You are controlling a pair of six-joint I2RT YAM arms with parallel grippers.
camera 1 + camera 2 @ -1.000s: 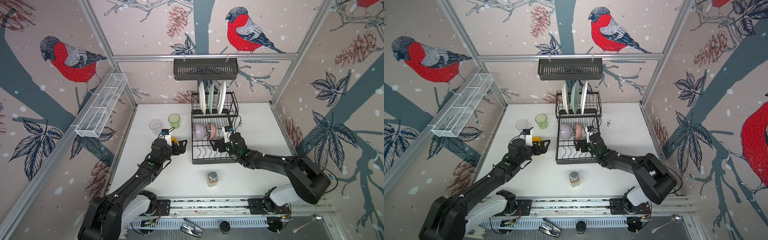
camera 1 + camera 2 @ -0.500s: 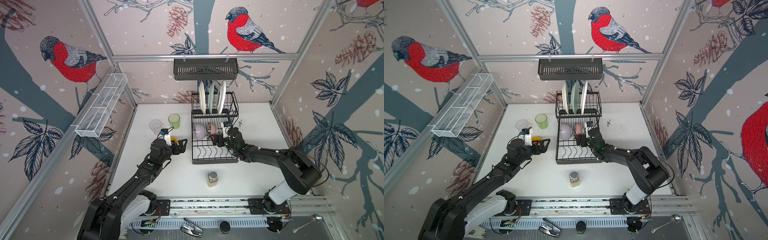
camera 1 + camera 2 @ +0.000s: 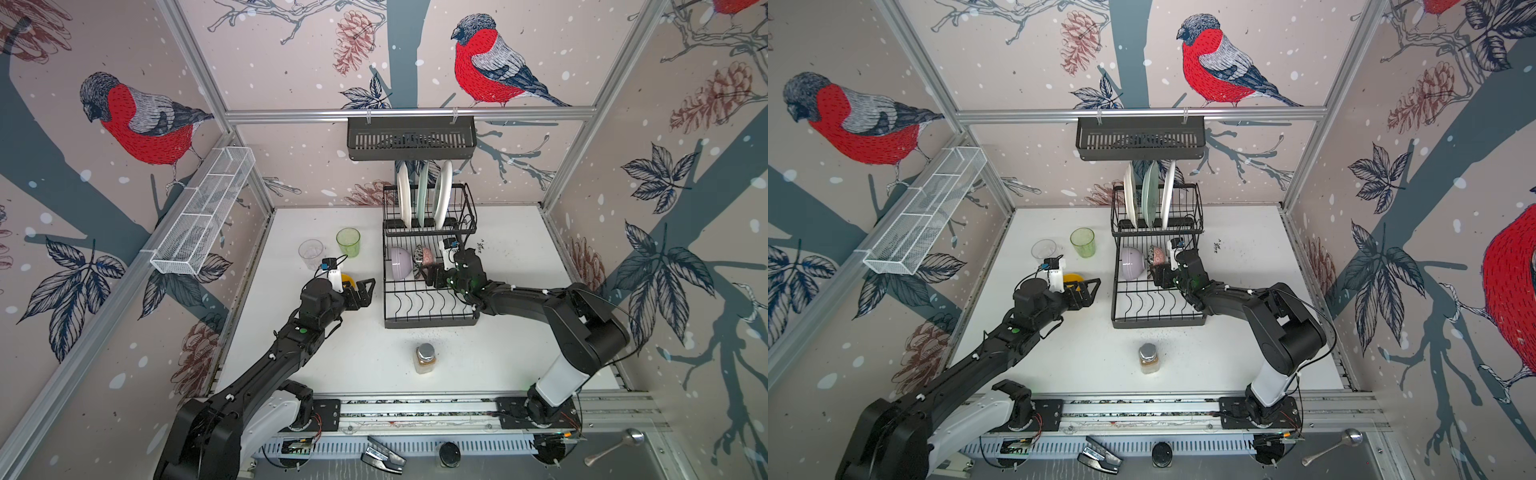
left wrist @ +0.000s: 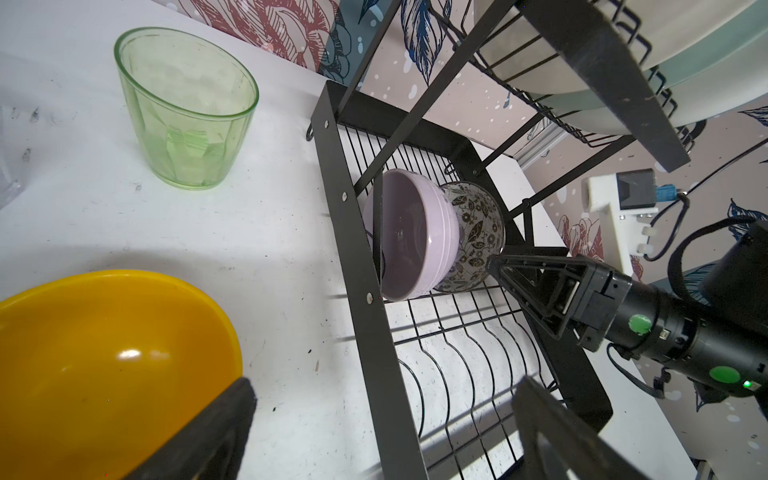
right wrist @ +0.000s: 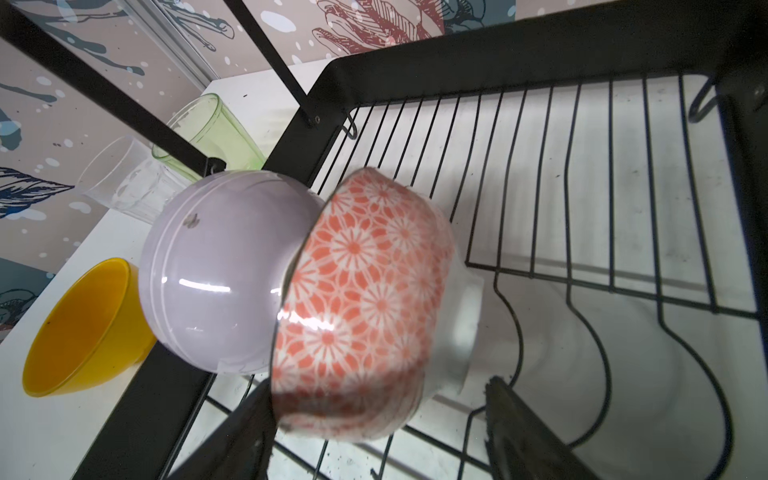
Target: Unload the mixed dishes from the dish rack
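My right gripper (image 5: 380, 384) straddles the pink-patterned bowl (image 5: 365, 291), which leans on the lilac bowl (image 5: 216, 274) on the dish rack (image 3: 430, 322)'s lower tier. Its wrist view shows one finger just clear of the bowl's foot; both top views hide that. My left gripper (image 4: 384, 386) hangs spread and empty beside the yellow bowl (image 4: 104, 361) on the table (image 3: 332, 353).
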